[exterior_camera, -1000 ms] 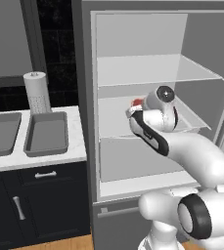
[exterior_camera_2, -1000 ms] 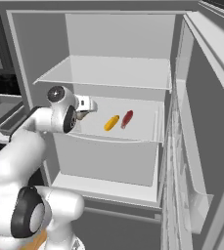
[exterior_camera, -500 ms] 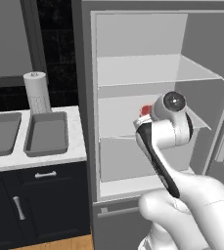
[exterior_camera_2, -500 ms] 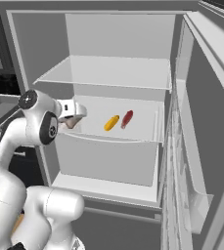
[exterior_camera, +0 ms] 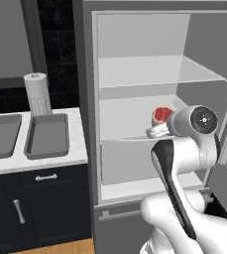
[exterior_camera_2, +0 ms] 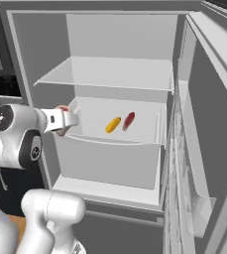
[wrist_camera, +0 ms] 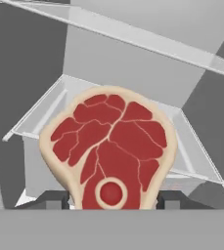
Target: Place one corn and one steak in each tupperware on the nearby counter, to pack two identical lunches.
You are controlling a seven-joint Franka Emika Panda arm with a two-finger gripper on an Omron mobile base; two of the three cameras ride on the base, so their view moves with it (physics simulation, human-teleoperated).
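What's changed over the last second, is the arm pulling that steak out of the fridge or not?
Yes. The gripper, shut on the red, tan-rimmed steak chunk, has swung from the middle fridge shelf toward the fridge's left edge, and the arm has rolled over. Nothing was let go. The yellow corn cob and second red steak on that shelf, the grey rectangular trays and the paper towel roll stayed put.

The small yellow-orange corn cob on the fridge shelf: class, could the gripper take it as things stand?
Probably not yet: the gripper is shut on a red, tan-rimmed steak, so its jaws are occupied, though the corn cob lies unobstructed.
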